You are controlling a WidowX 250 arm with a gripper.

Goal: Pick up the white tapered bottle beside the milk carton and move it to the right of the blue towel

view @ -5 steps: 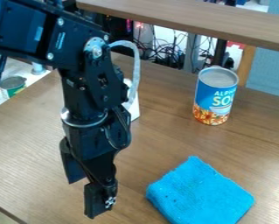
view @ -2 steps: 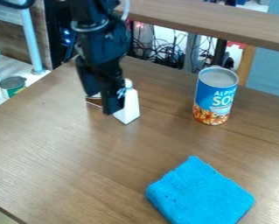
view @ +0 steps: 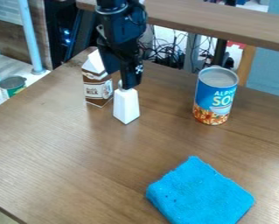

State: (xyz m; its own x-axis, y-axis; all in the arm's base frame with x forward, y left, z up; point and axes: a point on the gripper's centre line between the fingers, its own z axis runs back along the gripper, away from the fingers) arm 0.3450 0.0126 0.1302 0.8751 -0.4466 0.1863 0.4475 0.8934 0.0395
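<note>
The black gripper [view: 121, 79] hangs down over the back left part of the table, open, its two fingers apart. Just below it stands a white tapered object [view: 127, 106] with a small rounded top, close to the right fingertip; whether they touch I cannot tell. Left of that is a brown and white milk carton [view: 98, 90], upright, its top partly behind the left finger. A blue soup can [view: 214, 99] stands upright farther right. A folded bright blue cloth [view: 200, 194] lies at the front right.
The wooden table [view: 65, 144] carries all these things. A raised wooden shelf [view: 223, 24] crosses the back, with cables [view: 165, 57] behind it. Beyond the table's left edge, a green can [view: 13, 85] stands on a lower light surface.
From the front left, the gripper has moved toward the back and then slightly right. The milk carton and white object, earlier largely covered by the arm, have come into view. The can and cloth have stayed put.
</note>
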